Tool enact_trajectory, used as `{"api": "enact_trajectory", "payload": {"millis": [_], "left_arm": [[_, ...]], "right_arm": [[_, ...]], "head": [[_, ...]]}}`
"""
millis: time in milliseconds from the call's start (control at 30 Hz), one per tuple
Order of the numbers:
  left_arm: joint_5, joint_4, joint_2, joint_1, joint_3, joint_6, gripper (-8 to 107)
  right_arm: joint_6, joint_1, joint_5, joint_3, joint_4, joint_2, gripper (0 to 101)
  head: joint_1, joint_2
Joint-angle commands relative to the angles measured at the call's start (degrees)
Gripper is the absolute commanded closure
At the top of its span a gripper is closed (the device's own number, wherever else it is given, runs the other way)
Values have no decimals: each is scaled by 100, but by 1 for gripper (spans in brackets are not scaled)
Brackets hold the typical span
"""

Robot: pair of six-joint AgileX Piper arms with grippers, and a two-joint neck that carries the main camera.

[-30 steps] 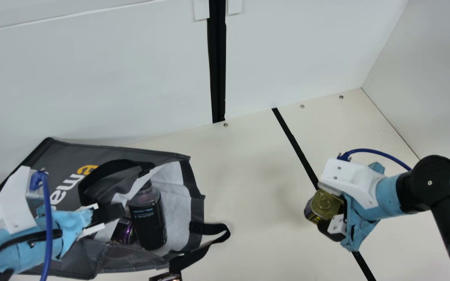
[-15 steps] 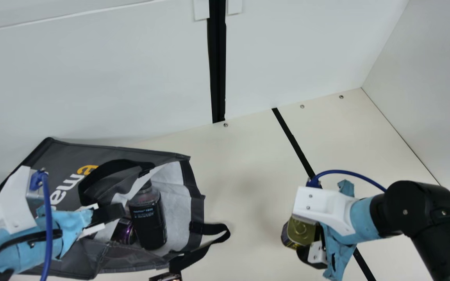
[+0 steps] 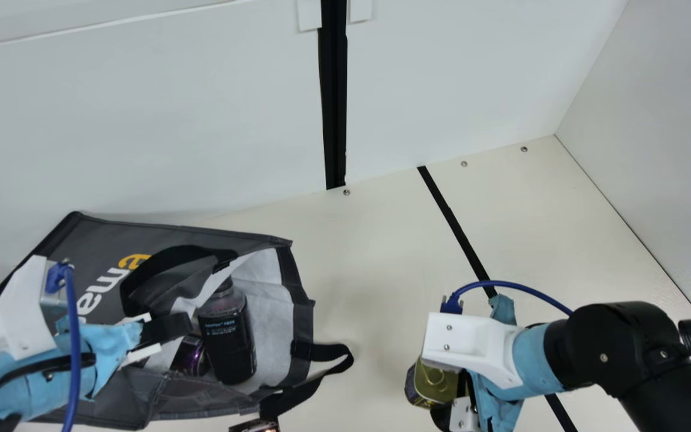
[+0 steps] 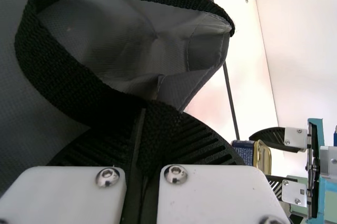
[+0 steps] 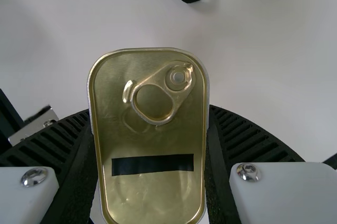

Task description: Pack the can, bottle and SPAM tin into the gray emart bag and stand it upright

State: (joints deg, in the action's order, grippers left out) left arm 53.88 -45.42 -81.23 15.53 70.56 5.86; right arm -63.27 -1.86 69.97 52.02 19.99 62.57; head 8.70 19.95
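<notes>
Left jaws, clamped on the black strap (image 4: 58,74), should hold firm; right jaws, clamped on the SPAM tin (image 5: 150,192), should enter the bag (image 3: 96,237) clear of the bottle (image 3: 227,345)

Cream table (image 3: 375,258), black strip (image 3: 453,222); gray emart bag (image 3: 102,237) on side; dark item (image 3: 254,426), perhaps resting.

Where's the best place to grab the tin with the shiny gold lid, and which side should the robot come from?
Squeeze the tin across its two long sides, coming from the ring-pull end. Those sides look straight and face opposite ways, so they should fit two fingers. The right gripper holds it that way.
</notes>
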Motion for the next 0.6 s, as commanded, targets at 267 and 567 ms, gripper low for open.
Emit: {"api": "enact_trajectory", "payload": {"millis": [267,567], "left_arm": [[0,0,0,0,0,0,107],[0,0,0,0,0,0,107]], "right_arm": [[-91,63,-7,-50,630,-112,101],[-551,-199,-180,-226,1744,-131,101]], "head": [[130,5],[130,5]]}}
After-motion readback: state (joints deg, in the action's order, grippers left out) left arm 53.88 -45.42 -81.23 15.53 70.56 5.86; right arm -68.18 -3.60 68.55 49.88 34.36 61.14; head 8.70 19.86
